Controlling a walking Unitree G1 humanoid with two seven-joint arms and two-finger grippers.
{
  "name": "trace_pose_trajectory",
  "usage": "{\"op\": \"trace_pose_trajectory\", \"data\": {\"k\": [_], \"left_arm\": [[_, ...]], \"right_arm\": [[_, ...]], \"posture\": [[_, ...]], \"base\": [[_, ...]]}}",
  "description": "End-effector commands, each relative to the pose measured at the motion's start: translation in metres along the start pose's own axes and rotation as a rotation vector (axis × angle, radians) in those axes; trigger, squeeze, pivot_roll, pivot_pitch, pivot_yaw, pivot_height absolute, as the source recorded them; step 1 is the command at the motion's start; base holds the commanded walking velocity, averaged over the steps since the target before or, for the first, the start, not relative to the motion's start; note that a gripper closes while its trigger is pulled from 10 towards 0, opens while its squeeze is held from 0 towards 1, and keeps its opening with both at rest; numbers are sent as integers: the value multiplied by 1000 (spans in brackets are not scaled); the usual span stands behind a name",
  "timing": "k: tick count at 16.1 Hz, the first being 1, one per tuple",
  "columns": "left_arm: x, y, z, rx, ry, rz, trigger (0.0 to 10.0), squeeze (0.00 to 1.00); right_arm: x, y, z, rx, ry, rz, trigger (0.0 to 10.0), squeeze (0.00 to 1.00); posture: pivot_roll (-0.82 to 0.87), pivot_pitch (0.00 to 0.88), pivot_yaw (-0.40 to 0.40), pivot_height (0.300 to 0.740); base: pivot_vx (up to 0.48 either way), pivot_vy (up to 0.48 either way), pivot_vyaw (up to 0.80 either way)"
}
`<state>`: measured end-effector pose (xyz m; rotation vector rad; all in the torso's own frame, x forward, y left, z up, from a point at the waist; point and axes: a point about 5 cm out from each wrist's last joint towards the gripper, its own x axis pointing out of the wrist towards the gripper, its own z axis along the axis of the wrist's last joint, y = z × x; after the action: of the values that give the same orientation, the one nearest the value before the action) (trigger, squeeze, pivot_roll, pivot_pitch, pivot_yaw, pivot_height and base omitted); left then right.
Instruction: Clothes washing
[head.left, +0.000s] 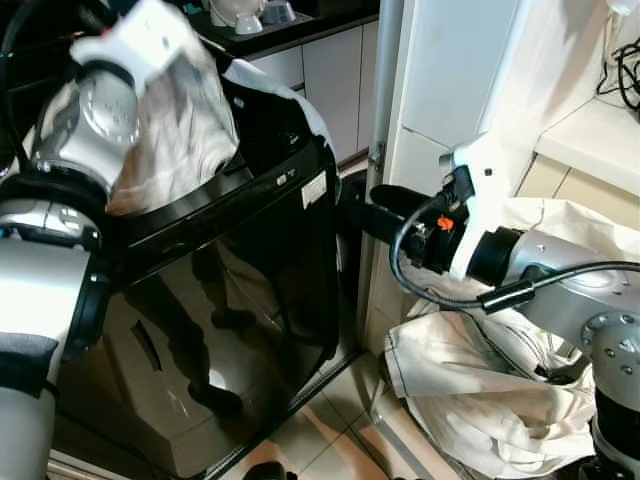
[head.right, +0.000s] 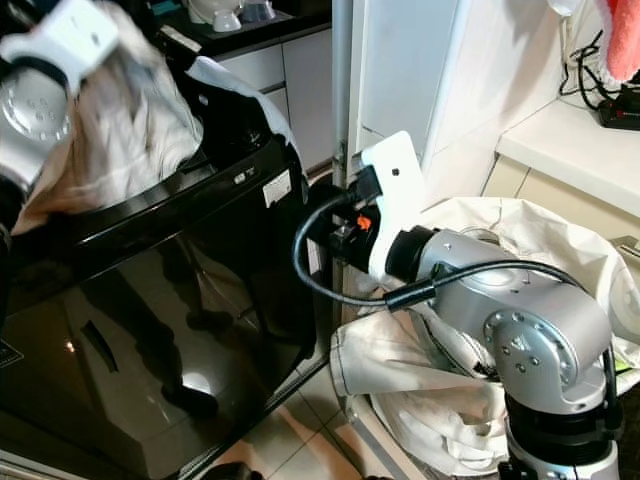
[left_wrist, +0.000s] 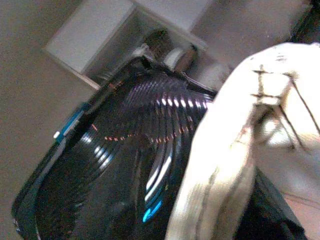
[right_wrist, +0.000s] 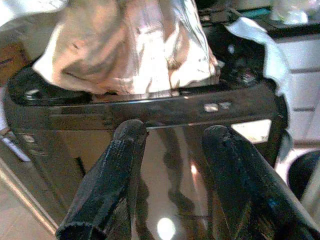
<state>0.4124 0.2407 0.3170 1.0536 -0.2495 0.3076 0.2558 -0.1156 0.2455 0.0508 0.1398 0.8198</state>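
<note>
The cream garment (head.left: 180, 130) hangs lengthwise from 12 toward 7 o'clock into the black washing machine (head.left: 240, 300); the left gripper's fingers are hidden by cloth, grasp unclear. The right gripper (right_wrist: 172, 180), parted and empty, points at the machine's front.

Two black fingers (right_wrist: 125, 170) of the right gripper (right_wrist: 170, 175) spread apart before a glossy black washing machine (right_wrist: 150, 135); pale crumpled cloth (right_wrist: 130, 45) heaped over its top rim, white cabinets (right_wrist: 300, 70) behind.

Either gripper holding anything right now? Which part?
Left gripper's hold cannot be told: a pale cloth drapes beneath that arm over the black washer. Right gripper is open, holding nothing.
</note>
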Motion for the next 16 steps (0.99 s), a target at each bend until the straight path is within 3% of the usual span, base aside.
{"op": "trace_pose_trajectory", "data": {"k": [1,2,5,7,8,9,10,11,13,15,16], "left_arm": [[-5,-16,-19,56,158,-193,10000,1000],[-12,-29,-33,22,242,-271,10000,0],[-18,-35,-45,-75,340,-267,10000,0],[-14,-29,-39,-229,351,-268,10000,0],[-12,-27,-37,-261,351,-274,10000,0],[-9,-23,-30,-404,355,-277,10000,0],[-11,-31,-26,-569,376,-389,10000,0],[-12,-33,-27,-598,367,-404,10000,1000],[-14,-35,-32,-582,374,-376,10000,1000],[-24,-54,-38,-517,437,-516,10000,1000],[-24,-55,-38,-481,437,-531,10000,1000]], "right_arm": [[1,1,1,-22,2,0,10000,0],[1,3,-1,-29,14,7,10000,0],[-1,2,-4,-33,36,1,10000,0],[-1,0,-4,-33,43,-3,10000,0],[-1,0,-4,-33,44,-3,10000,0],[-1,-1,-4,-30,52,-5,10000,0],[-1,-2,-5,-29,64,-8,10000,0],[0,-3,-5,-31,66,-9,10000,0],[1,-3,-5,-26,63,-15,10000,0],[1,-4,-5,-25,56,-29,10000,0],[1,-4,-5,-23,53,-35,10000,0]], "posture": [[-49,0,111,740],[-49,0,111,740],[-50,0,108,740],[-48,0,105,740],[-48,0,105,740],[-45,0,104,740],[-39,0,102,740],[-40,0,106,740],[-40,0,106,740],[-50,0,125,740],[-54,0,131,740]], "base": [[0,0,0],[0,0,0],[0,0,0],[0,0,0],[0,0,0],[0,0,0],[0,0,0],[0,0,0],[0,0,0],[0,0,0],[0,0,0]]}}
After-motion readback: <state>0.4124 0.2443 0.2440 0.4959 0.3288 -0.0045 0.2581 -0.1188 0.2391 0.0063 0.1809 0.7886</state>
